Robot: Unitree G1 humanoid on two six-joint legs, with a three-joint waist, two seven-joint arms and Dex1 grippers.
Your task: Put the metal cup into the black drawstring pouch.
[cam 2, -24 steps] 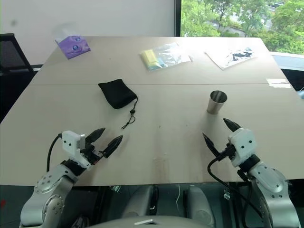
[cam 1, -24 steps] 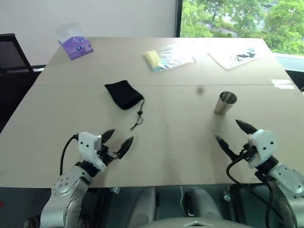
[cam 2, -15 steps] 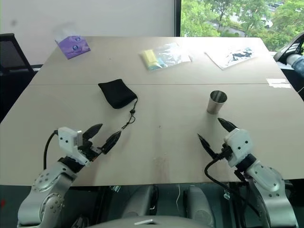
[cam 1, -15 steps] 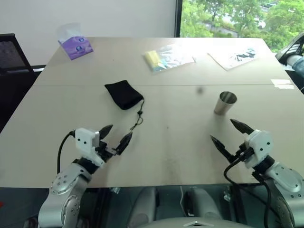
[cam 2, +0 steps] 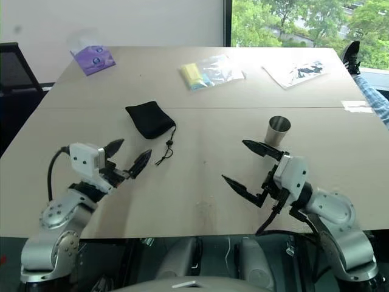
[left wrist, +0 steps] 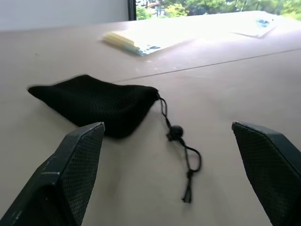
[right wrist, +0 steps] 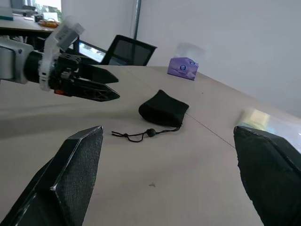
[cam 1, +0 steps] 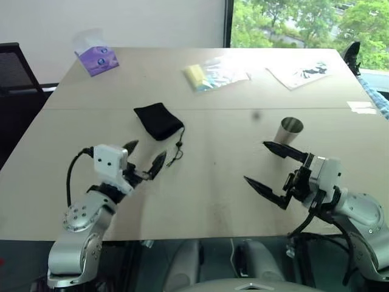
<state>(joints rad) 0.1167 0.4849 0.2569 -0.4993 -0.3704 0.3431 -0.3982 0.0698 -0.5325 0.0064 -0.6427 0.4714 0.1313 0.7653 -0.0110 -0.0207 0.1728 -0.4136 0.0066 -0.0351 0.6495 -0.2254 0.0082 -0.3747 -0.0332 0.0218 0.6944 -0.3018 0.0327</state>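
Right gripper [cam 1: 273, 168] swung left, jaws wide, metal cup [cam 1: 289, 131] just beyond

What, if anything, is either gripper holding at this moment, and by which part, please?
Nothing is held. The left gripper and the right gripper are both open above the table; the metal cup and the black drawstring pouch lie untouched.

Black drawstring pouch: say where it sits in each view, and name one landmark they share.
Left eye view: black drawstring pouch left of centre on the table.
Right eye view: same spot, cord toward the robot.
Left wrist view: centre-left, beyond the fingers.
Right wrist view: mid-frame.
Shared landmark: the cord's bead.
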